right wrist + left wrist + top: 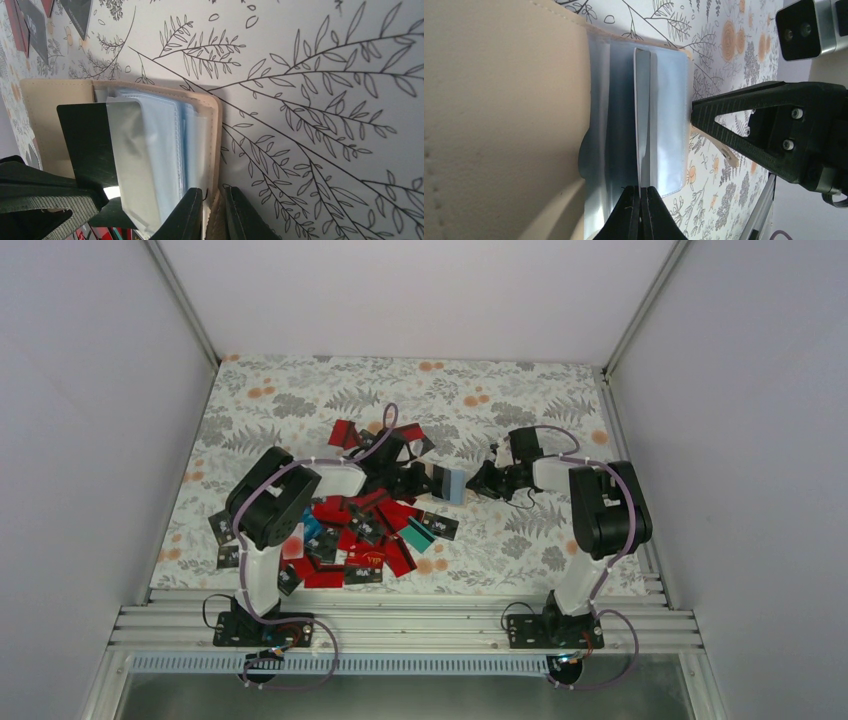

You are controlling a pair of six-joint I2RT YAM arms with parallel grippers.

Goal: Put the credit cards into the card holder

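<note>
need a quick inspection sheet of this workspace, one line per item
surface: floral-print tablecloth, lying flat
job's things: tan folding card holder with clear plastic sleeves between the two hands; pile of red, black and teal plastic cards loose on the cloth
clutter: nothing seen
grippers: left hand shut on a thin black card at the sleeves; right hand shut on the holder's cover edge
cables: pale purple cables along both arms
surroundings: plain white walls; metal rail at the near edge
</note>
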